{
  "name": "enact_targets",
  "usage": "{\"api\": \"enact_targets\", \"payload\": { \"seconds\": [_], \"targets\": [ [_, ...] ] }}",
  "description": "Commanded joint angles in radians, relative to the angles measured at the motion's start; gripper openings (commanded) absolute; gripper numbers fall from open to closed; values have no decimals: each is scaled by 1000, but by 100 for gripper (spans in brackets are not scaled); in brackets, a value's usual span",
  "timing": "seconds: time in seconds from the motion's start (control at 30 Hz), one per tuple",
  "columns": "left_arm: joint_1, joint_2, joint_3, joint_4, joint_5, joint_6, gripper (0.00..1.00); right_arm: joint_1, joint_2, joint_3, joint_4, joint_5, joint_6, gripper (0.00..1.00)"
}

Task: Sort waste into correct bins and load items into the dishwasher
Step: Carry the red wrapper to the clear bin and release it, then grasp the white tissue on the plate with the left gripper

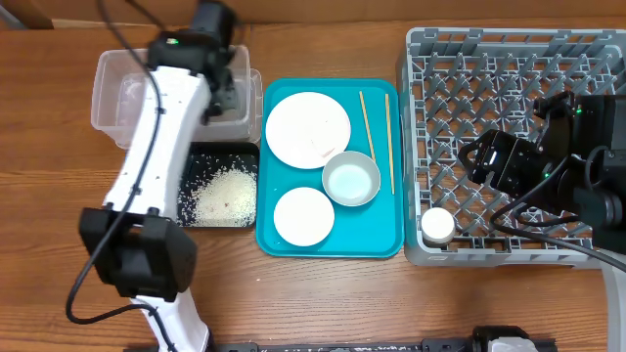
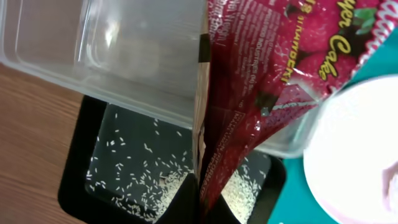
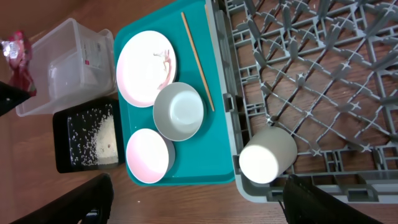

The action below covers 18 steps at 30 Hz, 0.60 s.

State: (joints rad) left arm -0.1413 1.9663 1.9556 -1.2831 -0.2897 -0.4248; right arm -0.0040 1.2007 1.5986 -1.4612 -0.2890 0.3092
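My left gripper (image 2: 200,200) is shut on the crumpled red wrapper (image 2: 261,74) and holds it over the near wall of the clear tub (image 2: 124,50), above the black tray (image 2: 81,155) of loose rice (image 2: 149,183). In the overhead view it (image 1: 223,95) is at the tub's (image 1: 122,93) right end. My right gripper (image 3: 196,208) is open and empty over the grey dish rack (image 3: 311,62), where a small white cup (image 3: 267,155) stands on end. I cannot make out the tissue.
The teal tray (image 1: 372,230) holds a large plate (image 1: 307,129), a bowl (image 1: 351,179), another bowl and two chopsticks (image 1: 367,125). The black tray (image 1: 201,156) lies in front of the tub. The rack (image 1: 518,59) fills the right side.
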Motion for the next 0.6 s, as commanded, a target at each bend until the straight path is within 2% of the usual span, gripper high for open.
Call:
{"api": "enact_targets", "payload": {
  "seconds": [0.0,0.1,0.17,0.4,0.57],
  "targets": [
    [31,9,-4,13,156,-24,21,4,-5,10,0,-4,-10,89],
    [31,8,-2,43,236,46,57,4,-5,10,0,-4,-10,89],
    [21,8,6,55,266,72,66,4,-5,10,0,-4,-10,89],
    [-91,8,6,155,277,150,65,4,-5,10,0,-3,-10,90],
    [-222,21,-21,298,294,315,64,4,-5,10,1,0,-10,90]
  ]
}}
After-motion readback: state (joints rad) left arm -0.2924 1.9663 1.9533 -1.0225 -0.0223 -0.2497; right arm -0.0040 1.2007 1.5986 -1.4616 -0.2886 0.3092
